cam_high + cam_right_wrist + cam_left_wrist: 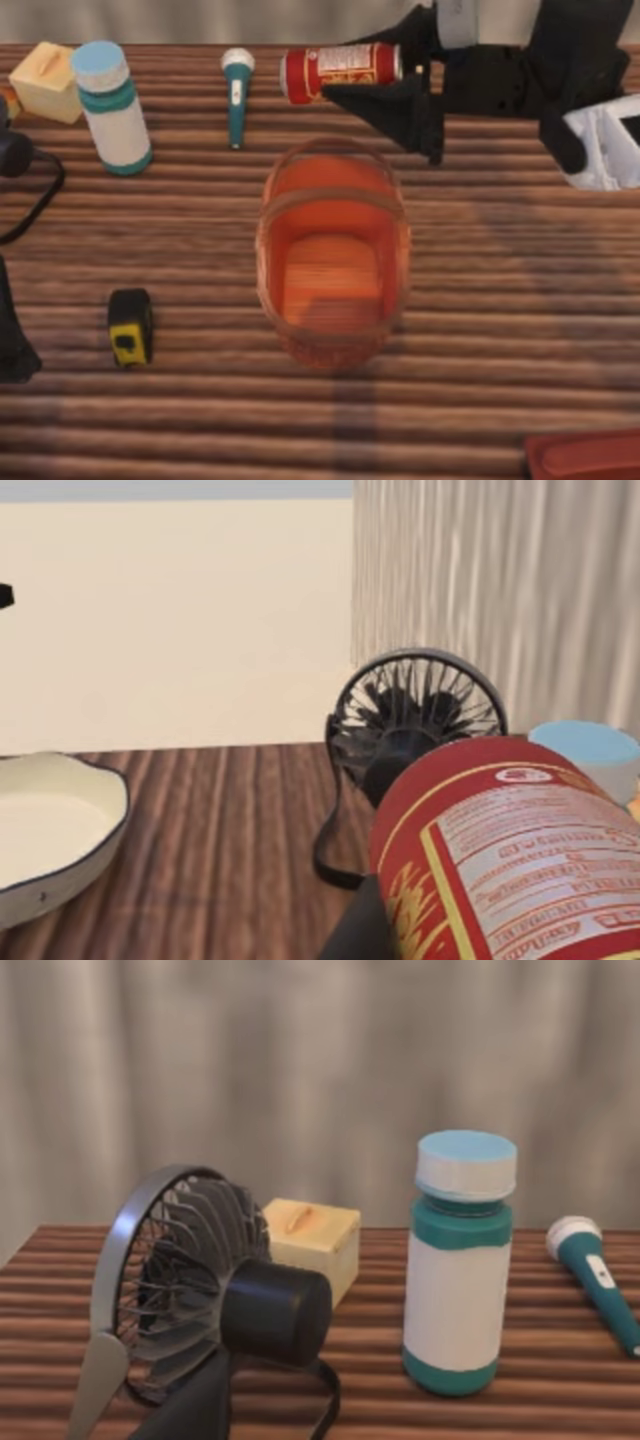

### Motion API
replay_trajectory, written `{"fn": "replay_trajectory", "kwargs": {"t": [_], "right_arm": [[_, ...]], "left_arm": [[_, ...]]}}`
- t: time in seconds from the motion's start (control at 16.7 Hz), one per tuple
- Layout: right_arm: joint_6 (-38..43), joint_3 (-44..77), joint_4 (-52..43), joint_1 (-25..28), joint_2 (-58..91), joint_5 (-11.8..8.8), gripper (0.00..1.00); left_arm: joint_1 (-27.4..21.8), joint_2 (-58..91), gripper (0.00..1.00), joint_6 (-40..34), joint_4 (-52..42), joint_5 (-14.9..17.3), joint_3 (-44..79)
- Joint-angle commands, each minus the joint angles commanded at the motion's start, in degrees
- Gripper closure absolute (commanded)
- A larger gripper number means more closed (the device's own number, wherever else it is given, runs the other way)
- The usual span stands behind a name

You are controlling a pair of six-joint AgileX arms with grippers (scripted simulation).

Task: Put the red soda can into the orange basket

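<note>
While the basket point(333, 262) sits near the middle of the table point(500, 300), broad bare wood lies to its right and along the near side, broken only by a dark-red tray point(585, 455) cut off at the near right corner and a yellow tape measure point(130, 326) near the left. Crowding is along the far edge: a yellow box point(45, 82), a white bottle with teal bands point(113, 107) and a teal microphone point(237, 95) stand in a row at the far left, with a black fan point(200, 1290) at the left edge beside them. The red can point(340, 71) is up in the air, just beyond the basket's far rim and to the right of the microphone, held on its side with its silver top pointing left. Its body is red with a white label panel of fine print and yellow trim, seen large in the right wrist view. My right gripper point(405, 95) is at the can's right end, dark fingers closed around it. The white piece at the far right is part of my right arm. My left arm is parked at the left edge; whether its fingers are open I cannot tell.
</note>
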Motion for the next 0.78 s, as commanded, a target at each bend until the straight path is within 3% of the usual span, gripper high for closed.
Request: {"fn": "replay_trajectory", "kwargs": {"t": [0.3, 0.66, 0.78], "right_arm": [[-0.2, -3.1, 12.3, 0.4, 8.6, 0.1, 1.0], [-0.2, -3.8, 14.2, 0.5, 10.2, 0.2, 1.0], [-0.2, -3.8, 14.2, 0.5, 10.2, 0.2, 0.85]], "left_arm": [[0.0, 0.0, 0.0, 0.0, 0.0, 0.0, 0.0], [0.0, 0.0, 0.0, 0.0, 0.0, 0.0, 0.0], [0.0, 0.0, 0.0, 0.0, 0.0, 0.0, 0.0]]}}
